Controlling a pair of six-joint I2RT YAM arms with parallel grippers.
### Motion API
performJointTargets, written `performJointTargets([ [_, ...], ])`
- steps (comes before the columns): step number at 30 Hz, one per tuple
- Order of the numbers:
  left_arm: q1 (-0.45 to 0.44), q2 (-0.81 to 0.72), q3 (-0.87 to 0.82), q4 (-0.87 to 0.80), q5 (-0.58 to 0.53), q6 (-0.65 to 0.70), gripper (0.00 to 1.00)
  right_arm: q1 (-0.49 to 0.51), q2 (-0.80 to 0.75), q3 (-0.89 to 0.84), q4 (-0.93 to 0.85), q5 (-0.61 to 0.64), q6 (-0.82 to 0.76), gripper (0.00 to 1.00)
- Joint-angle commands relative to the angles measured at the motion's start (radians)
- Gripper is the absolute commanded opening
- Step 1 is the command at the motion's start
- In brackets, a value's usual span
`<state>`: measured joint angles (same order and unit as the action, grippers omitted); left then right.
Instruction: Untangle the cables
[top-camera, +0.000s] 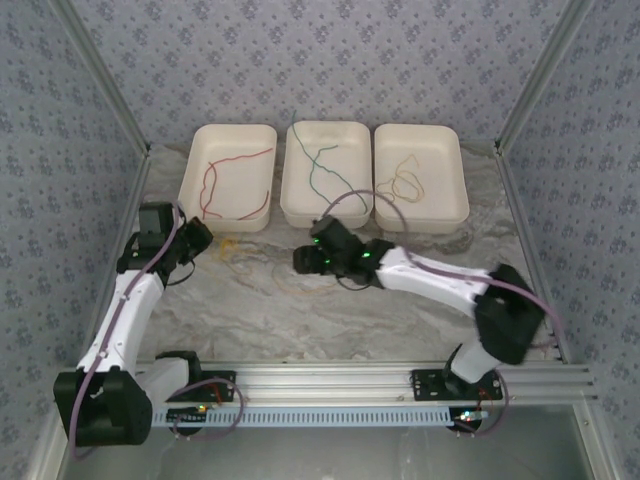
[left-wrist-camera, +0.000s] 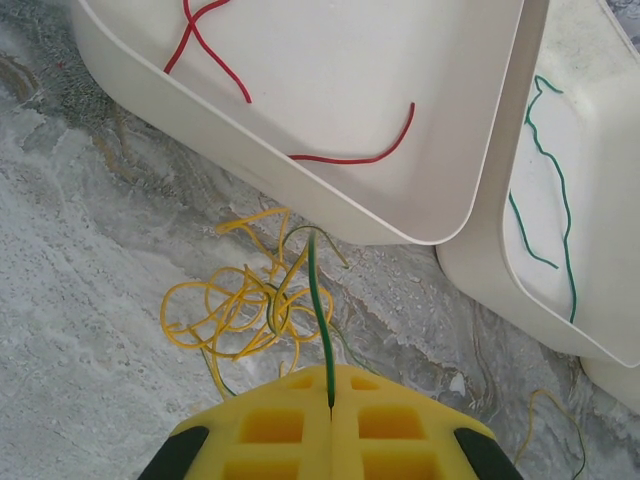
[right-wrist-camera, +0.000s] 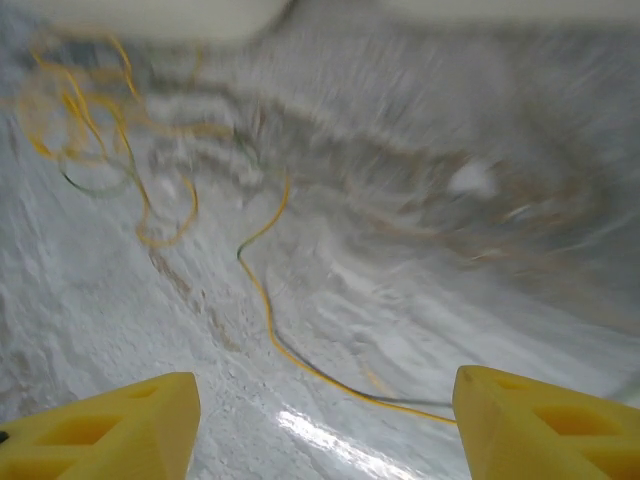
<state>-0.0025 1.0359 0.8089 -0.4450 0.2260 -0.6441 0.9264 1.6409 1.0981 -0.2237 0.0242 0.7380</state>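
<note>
Marble table (top-camera: 400, 310) inside patterned walls (top-camera: 340, 60) carries three white trays (top-camera: 228, 205). The tangled cables (top-camera: 243, 250) lie between my left fingers (top-camera: 203, 237) and right fingers (top-camera: 306, 261). At my left wrist, the fingers clamp a green cable (left-wrist-camera: 318, 290) rising from the tangle. The blurred right-wrist view shows my fingers apart above a yellow strand (right-wrist-camera: 262, 300).

I am finding nothing readable on the three white rectangular plastic trays (top-camera: 325, 218) or the grey marbled tabletop (top-camera: 300, 320).

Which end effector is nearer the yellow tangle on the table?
Left. The left end effector sits right at the yellow tangle, pinching a green cable from it; the right end effector hangs open farther off.
</note>
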Motion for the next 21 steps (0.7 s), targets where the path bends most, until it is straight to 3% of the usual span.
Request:
performJointTargets([
  [1,-0.007,-0.021,0.031,0.002,0.026,0.009,0.00,0.008,0.129,0.084,0.126,-0.143,0.111,0.71],
  [11,-0.010,-0.035,0.019,0.001,0.030,0.009,0.00,-0.004,0.364,0.221,0.221,-0.213,0.249,0.68],
  [18,-0.011,-0.039,0.024,-0.008,0.030,0.014,0.00,-0.036,0.455,0.287,0.181,-0.219,0.287,0.44],
  [21,-0.010,-0.042,0.023,-0.012,0.029,0.014,0.00,-0.050,0.461,0.300,0.173,-0.215,0.286,0.28],
])
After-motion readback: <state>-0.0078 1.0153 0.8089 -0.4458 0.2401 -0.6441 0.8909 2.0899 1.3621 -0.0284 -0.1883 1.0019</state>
